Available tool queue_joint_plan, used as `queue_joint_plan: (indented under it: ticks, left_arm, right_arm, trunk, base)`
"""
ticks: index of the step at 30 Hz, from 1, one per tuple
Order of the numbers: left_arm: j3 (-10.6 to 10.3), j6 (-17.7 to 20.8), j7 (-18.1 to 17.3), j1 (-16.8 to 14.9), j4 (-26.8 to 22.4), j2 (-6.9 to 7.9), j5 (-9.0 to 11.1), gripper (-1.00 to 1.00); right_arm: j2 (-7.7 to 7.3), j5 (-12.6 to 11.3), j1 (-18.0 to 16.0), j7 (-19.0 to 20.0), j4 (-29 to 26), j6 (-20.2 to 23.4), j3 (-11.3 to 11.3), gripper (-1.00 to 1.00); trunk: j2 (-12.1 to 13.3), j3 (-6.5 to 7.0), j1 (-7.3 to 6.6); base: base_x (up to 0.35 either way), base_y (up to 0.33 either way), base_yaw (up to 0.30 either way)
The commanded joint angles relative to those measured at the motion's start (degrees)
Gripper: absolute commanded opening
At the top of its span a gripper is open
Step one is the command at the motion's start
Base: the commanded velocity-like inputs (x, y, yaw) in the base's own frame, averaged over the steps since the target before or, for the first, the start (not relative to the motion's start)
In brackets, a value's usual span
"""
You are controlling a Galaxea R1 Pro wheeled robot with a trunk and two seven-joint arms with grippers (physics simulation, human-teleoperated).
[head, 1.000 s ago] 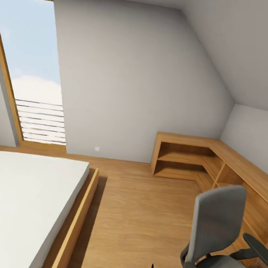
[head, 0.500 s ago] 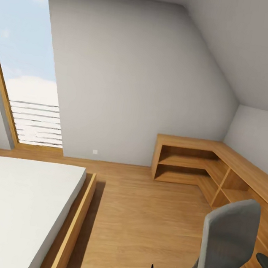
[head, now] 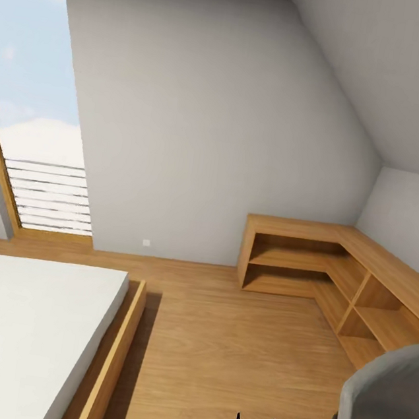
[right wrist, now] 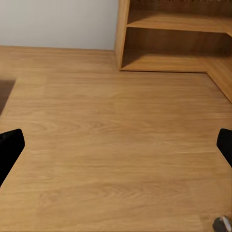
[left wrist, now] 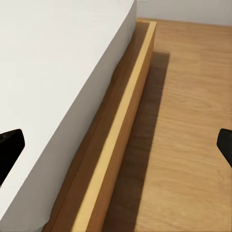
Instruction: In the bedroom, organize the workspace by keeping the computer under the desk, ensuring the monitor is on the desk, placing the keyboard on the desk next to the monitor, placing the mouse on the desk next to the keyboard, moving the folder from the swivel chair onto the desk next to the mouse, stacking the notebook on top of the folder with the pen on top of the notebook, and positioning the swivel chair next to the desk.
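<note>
Head view: my base is in transit through the bedroom, so none of the desk items appear; the swivel chair shows only its grey back at the lower right of the frame, beside the corner shelving. The bed fills the lower left, the skylight the upper left. A white wrist part sits at the bottom edge.

Left wrist view: my left fingers stand wide apart at both frame edges, holding nothing, carried low over the bed frame and floor.

Right wrist view: my right fingers likewise spread and empty above bare floor, shelving at the top, presumably kept ready for the folder
</note>
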Motion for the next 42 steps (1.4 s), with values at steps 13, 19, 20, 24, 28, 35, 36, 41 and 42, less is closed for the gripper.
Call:
queue_joint_plan:
  ticks: [13,19,20,24,28,35,36,41,42]
  left_arm:
    - [-0.54,-0.02,0.52,-0.04,0.60,0.05,0.03,1.00]
    - [-0.54,-0.01,0.52,-0.04,0.60,0.08,0.03,1.00]
    - [-0.54,-0.01,0.52,-0.04,0.60,0.08,0.03,1.00]
    - [-0.54,0.00,0.52,-0.04,0.60,0.09,0.03,1.00]
    - [-0.54,-0.01,0.52,-0.04,0.60,0.09,0.03,1.00]
    - [-0.54,-0.06,0.52,-0.04,0.60,0.09,0.04,1.00]
    - [-0.54,-0.04,0.52,-0.04,0.60,0.09,0.03,1.00]
    - [-0.54,-0.02,0.52,-0.04,0.60,0.04,0.03,1.00]
    - [-0.54,-0.01,0.52,-0.04,0.60,0.03,0.03,1.00]
  right_arm:
    - [-0.08,-0.36,-0.05,-0.22,0.03,-0.09,0.50,1.00]
    - [-0.07,-0.36,-0.03,-0.22,0.03,-0.07,0.50,1.00]
    - [-0.07,-0.36,-0.02,-0.22,0.03,-0.06,0.50,1.00]
    - [-0.08,-0.36,-0.06,-0.22,0.03,-0.06,0.50,1.00]
    - [-0.04,-0.36,-0.07,-0.22,0.03,-0.06,0.50,1.00]
    - [0.00,-0.36,-0.04,-0.22,0.07,-0.06,0.50,1.00]
    - [0.00,-0.36,-0.03,-0.22,0.05,-0.06,0.50,1.00]
    - [0.03,-0.36,-0.07,-0.22,0.08,-0.06,0.50,1.00]
    - [0.04,-0.36,-0.06,-0.22,0.09,-0.06,0.50,1.00]
  trunk:
    - [-0.06,-0.09,0.04]
    - [-0.06,-0.09,0.04]
    - [-0.06,-0.09,0.04]
    - [-0.06,-0.09,0.04]
    - [-0.06,-0.09,0.04]
    - [-0.06,-0.09,0.04]
    - [-0.06,-0.09,0.04]
    - [-0.06,-0.09,0.04]
    - [-0.06,-0.09,0.04]
  base:
    - [0.321,0.000,0.000]
    - [0.321,0.000,0.000]
    - [0.321,0.000,0.000]
    - [0.321,0.000,0.000]
    - [0.321,0.000,0.000]
    - [0.321,0.000,0.000]
    - [0.321,0.000,0.000]
    - [0.321,0.000,0.000]
    - [0.321,0.000,0.000]
